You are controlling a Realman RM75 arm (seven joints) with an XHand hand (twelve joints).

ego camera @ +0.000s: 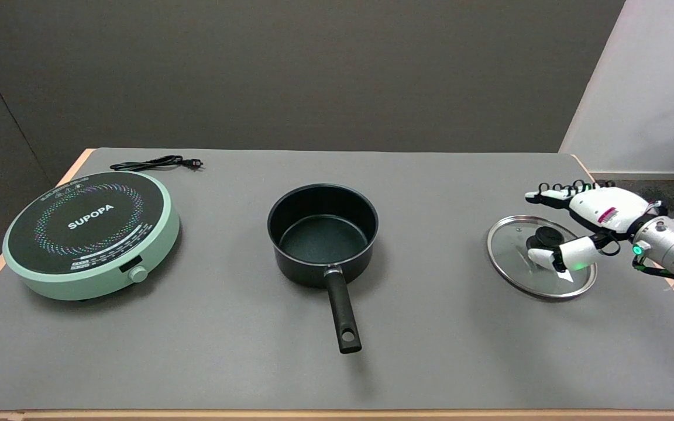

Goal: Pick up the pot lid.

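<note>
In the centre of the grey table (196,351) stands a black non-stick saucepan (322,234), its straight handle pointing to the lower edge of the frame. At the right side lies the round glass pot lid with a metal rim and a black knob (539,257), flat on the table, and the black-and-white right hand (588,225) is above it with fingers spread apart, holding nothing. At the left is a mint-green round induction cooker (91,234), with its black power cord (155,163) behind it in the upper left.
</note>
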